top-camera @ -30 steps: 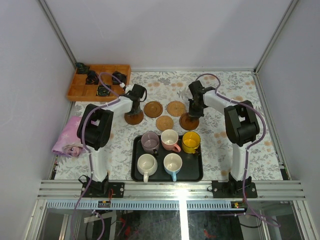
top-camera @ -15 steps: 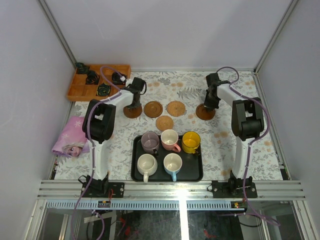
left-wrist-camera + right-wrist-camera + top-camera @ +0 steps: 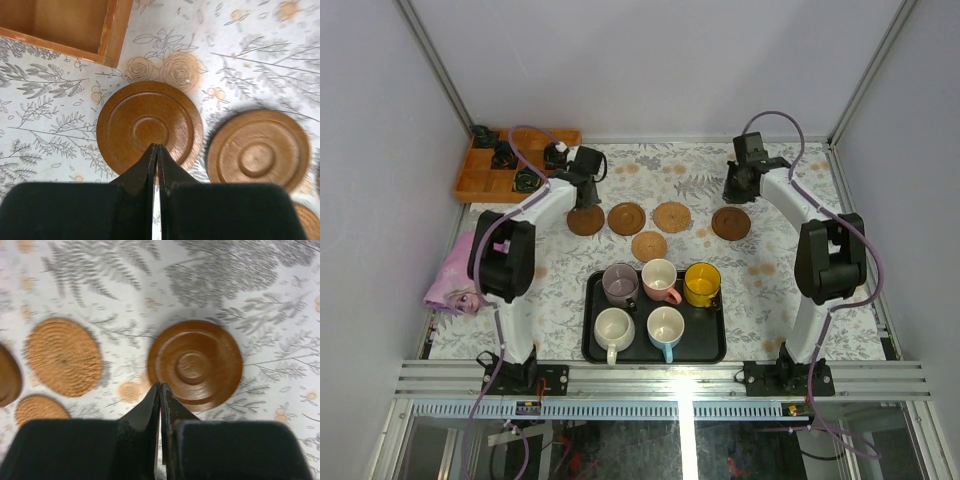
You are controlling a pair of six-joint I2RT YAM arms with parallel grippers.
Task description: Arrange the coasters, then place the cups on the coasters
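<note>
Overhead, the cups (image 3: 660, 278) sit on a tray (image 3: 705, 337) at six o'clock from the coasters (image 3: 649, 246); only wrist views show my left gripper (image 3: 156, 147) and right gripper (image 3: 160, 386) pinched closed, empty, over coasters.

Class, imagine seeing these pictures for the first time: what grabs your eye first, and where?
Five pastel cups crowd a black tray at the near edge. Beyond it, five brown coasters lie on the floral cloth, with the left gripper and right gripper each shut by an outer one.
</note>
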